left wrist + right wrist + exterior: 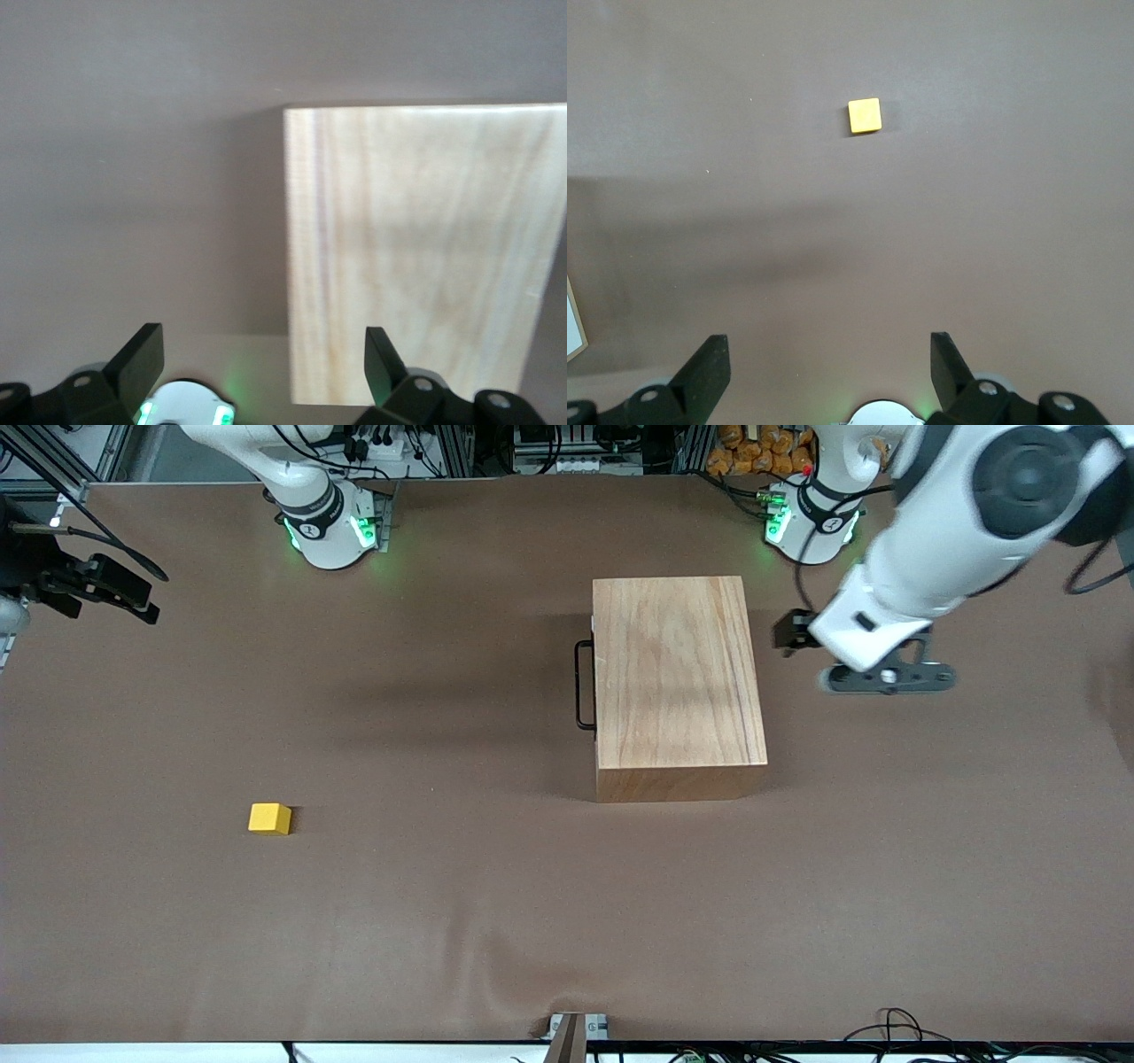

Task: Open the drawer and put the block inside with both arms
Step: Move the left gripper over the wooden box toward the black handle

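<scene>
Our left gripper hangs with fingers spread, empty, over the table just off the large rectangular wooden box at the left arm's end. The closed drawer's thin black wire handle faces the right arm's end. Our right gripper, also spread and empty, hovers away from the small yellow cube, which sits nearer the front camera, well apart from the box.

Two white arms with dark grey joint caps are seen. Green lights glow on the round bases, ringed by black bands. Black cables are draped along them. Black fingers are fitted.
</scene>
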